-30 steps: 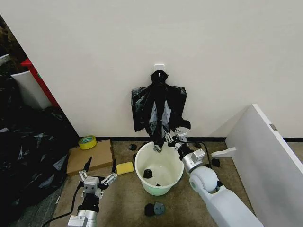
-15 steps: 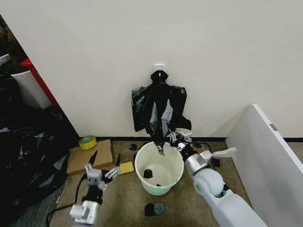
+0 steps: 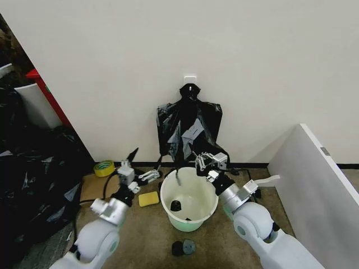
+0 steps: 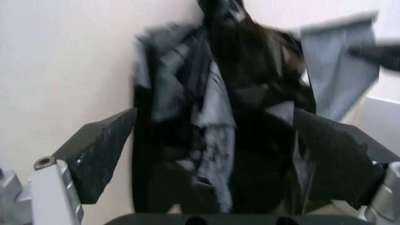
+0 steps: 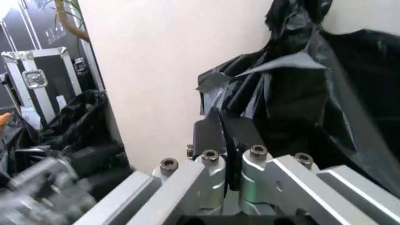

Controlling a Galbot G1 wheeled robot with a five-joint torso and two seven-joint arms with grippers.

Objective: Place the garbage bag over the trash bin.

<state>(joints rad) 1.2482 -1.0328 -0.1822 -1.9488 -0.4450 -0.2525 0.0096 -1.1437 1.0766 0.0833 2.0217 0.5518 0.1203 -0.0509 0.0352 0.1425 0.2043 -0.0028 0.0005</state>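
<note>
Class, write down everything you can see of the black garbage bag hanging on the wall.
The garbage bag is thin, glossy black plastic, heavily wrinkled, with pale sheen on its folds. Its top is bunched into a narrow neck at a small white wall hook, and the body hangs flat against the wall, spreading wide with ragged side flaps. Its lower end hangs just above the white bin. The right gripper, shut, pinches a low fold. The left gripper, fingers open, is beside its lower left edge, apart from it.

Glossy black garbage bag (image 3: 189,126) against a cream wall (image 3: 252,67); white trash bin (image 3: 189,202) with pale green base; yellow sponge (image 3: 148,198); yellow tape roll (image 3: 104,167).
</note>
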